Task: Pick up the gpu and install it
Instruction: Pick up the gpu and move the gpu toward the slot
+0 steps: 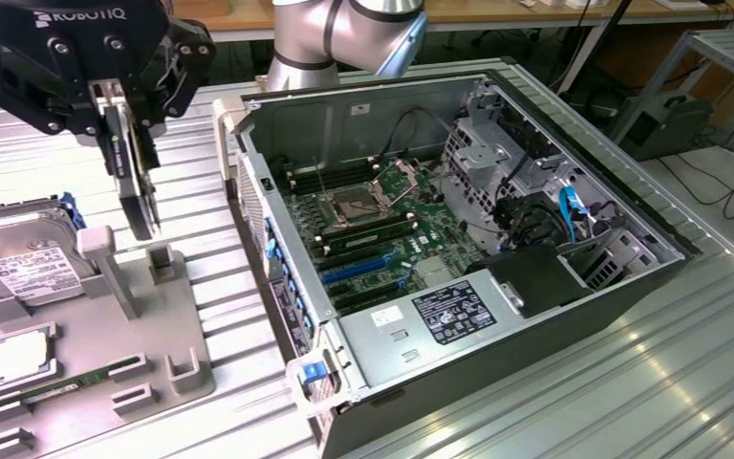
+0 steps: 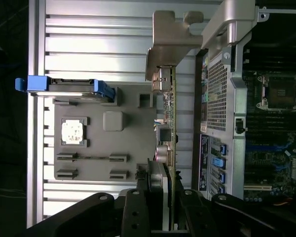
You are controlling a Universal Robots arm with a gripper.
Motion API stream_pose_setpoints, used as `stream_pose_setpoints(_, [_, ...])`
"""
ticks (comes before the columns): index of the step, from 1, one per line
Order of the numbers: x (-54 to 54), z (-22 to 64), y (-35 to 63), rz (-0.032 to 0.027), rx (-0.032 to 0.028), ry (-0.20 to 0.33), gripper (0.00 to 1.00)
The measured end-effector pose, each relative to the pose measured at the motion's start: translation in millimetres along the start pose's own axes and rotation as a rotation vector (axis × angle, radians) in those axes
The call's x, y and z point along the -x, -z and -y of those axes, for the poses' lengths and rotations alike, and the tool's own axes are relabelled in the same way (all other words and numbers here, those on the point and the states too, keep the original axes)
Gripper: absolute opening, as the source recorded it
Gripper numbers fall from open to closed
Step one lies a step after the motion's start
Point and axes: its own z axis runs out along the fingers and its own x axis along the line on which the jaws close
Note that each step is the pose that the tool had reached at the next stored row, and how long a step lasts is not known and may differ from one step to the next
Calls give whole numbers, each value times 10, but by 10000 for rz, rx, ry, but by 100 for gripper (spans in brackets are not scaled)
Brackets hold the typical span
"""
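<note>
The gpu (image 1: 138, 196) is a thin dark card that hangs edge-down from my gripper (image 1: 122, 120), which is shut on its upper edge. It is lifted clear of the upright posts of the grey holder tray (image 1: 150, 325), just above them and to the exterior view's left of the open computer case (image 1: 469, 239). In the wrist view the gpu (image 2: 170, 128) appears edge-on, with its silver end bracket (image 2: 170, 44) at the far end and my gripper (image 2: 160, 197) clamped on the near end.
A hard drive (image 1: 23, 263) with a white label stands in blue rails on the tray. A processor chip (image 1: 20, 356) and a slim memory stick (image 1: 49, 392) lie beside it. Blue expansion slots (image 1: 360, 273) sit on the motherboard inside the case.
</note>
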Motion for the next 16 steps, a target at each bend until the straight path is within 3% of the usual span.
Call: stream_pose_setpoints(16, [301,8,-1,0,0,-1,28])
